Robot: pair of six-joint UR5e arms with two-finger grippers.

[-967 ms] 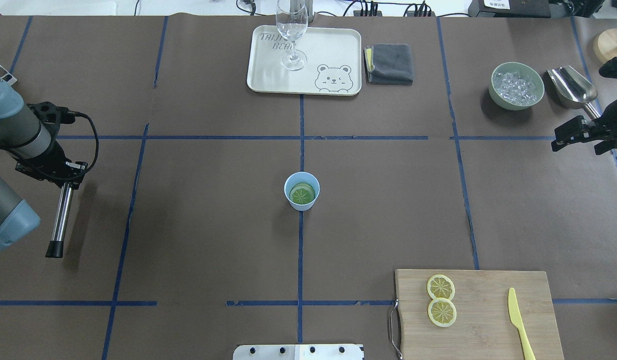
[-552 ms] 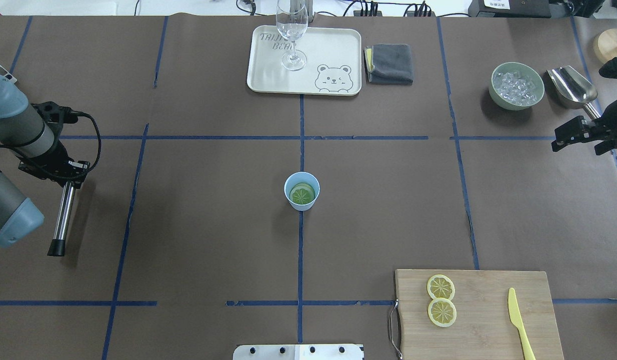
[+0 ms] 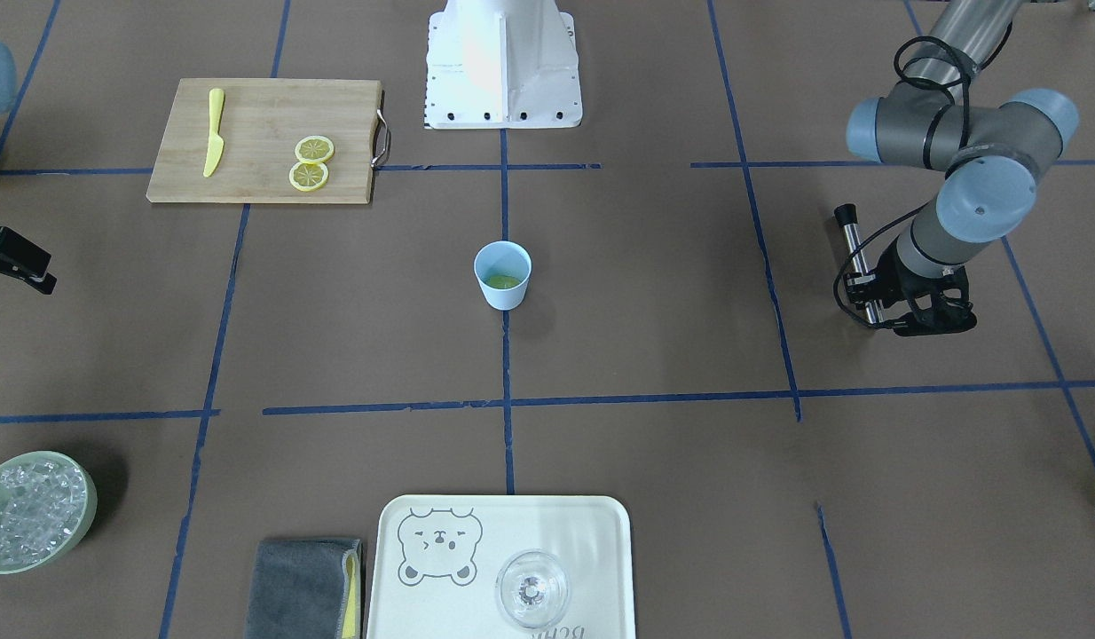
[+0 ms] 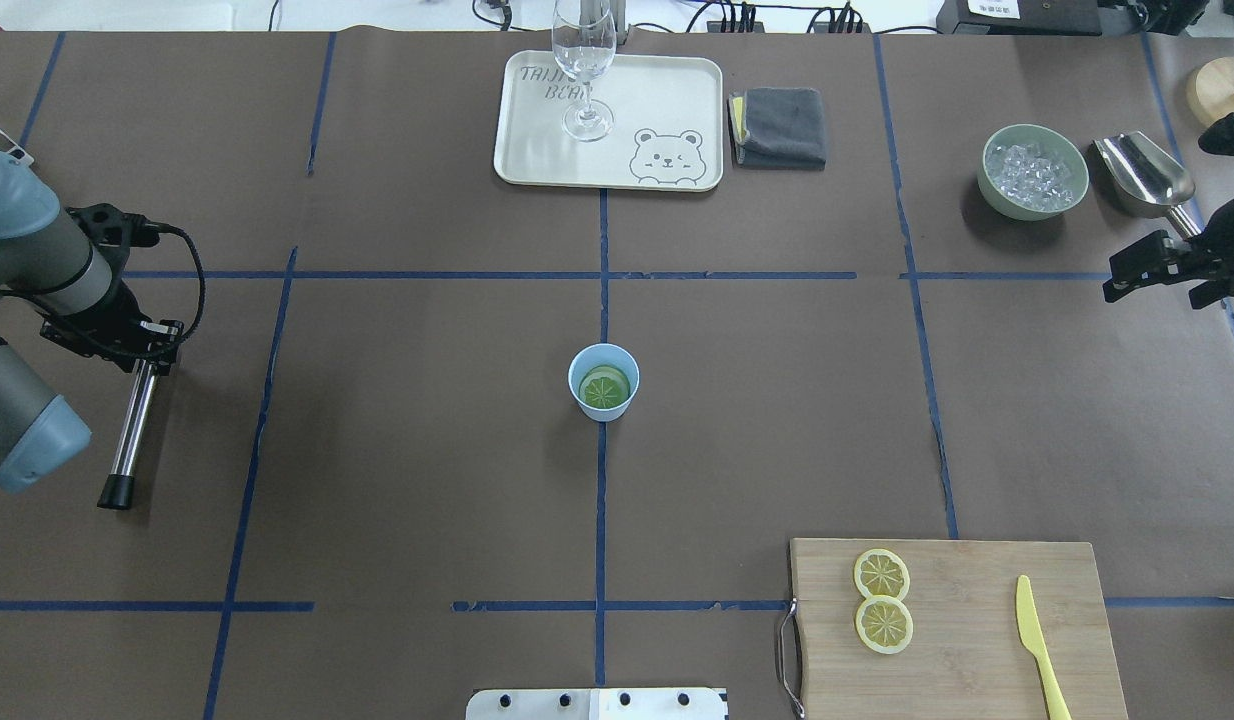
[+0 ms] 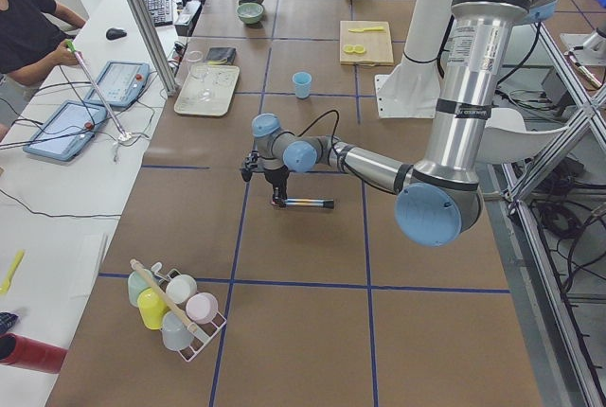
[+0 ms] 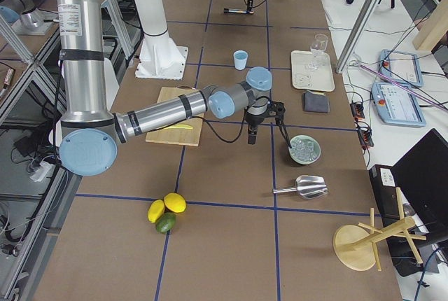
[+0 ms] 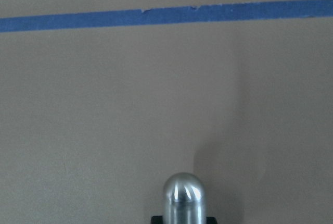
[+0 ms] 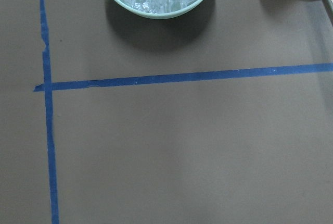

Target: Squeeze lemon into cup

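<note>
The light-blue cup (image 4: 603, 405) stands at the table's middle; round greenish-yellow slices (image 4: 604, 388) lie inside it. It also shows in the front view (image 3: 502, 288). Two lemon slices (image 4: 882, 575) (image 4: 884, 624) lie on the wooden board (image 4: 977, 640) at the near right. My left gripper (image 4: 127, 345) is far left, well away from the cup, opening around a metal rod (image 4: 132, 430) with a black tip; the rod's rounded end (image 7: 182, 198) shows in the left wrist view. My right gripper (image 4: 1137, 270) hangs at the far right edge, empty; its jaws are wide open.
A yellow knife (image 4: 1035, 630) lies on the board. A tray (image 4: 667, 100) with a clear glass (image 4: 584, 70) and a grey cloth (image 4: 782, 127) are at the back. A green bowl of ice (image 4: 1035, 170) and a metal scoop (image 4: 1142, 172) sit close to the right gripper.
My left arm has shifted slightly right, carrying the rod with it. The right arm, cup and slices have not moved.
</note>
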